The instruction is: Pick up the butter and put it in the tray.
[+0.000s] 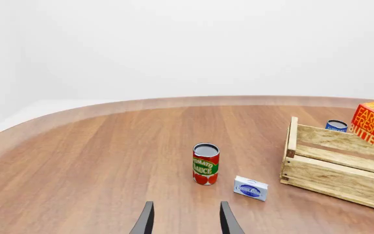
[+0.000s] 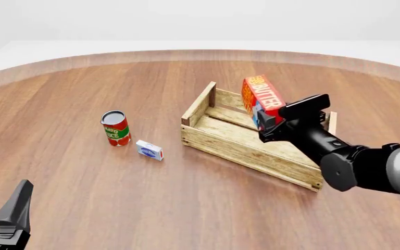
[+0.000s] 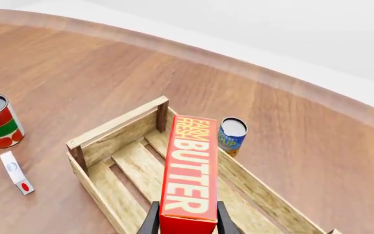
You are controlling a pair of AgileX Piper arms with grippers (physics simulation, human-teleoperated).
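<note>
Butter (image 2: 261, 99), a red rectangular carton with an orange-yellow face lettered "FARM FRESH BUTTER", is held in the air over the tray (image 2: 217, 141), the large light wooden slatted crate that serves as the landmark here. The right gripper (image 3: 185, 225) is clamped on the carton's near end, one dark finger pressed against each long side. From the front view the carton tilts, its far end raised above the crate's open top; it does not appear to touch the slats.

Judging by its look, the carton is a stiff, light cardboard box with flat, smooth sides. Those sides could slide between the fingers, and holding it at one end leaves most of its length unsupported, so it might pivot in the grip. A hold nearer the middle of the long sides would seem steadier. It does not look fragile.

Beyond the tray's far wall stands a small blue can (image 3: 232, 135). On the tray's left side, well apart from it, stands a red tomato sauce can (image 2: 115, 128), and between that can and the tray lies a small white-blue box (image 2: 149, 150).

The left gripper (image 1: 185, 222) hovers low over the brown wooden table (image 2: 61, 94), well to the left of the tray, its two fingers spread apart and holding nothing.
</note>
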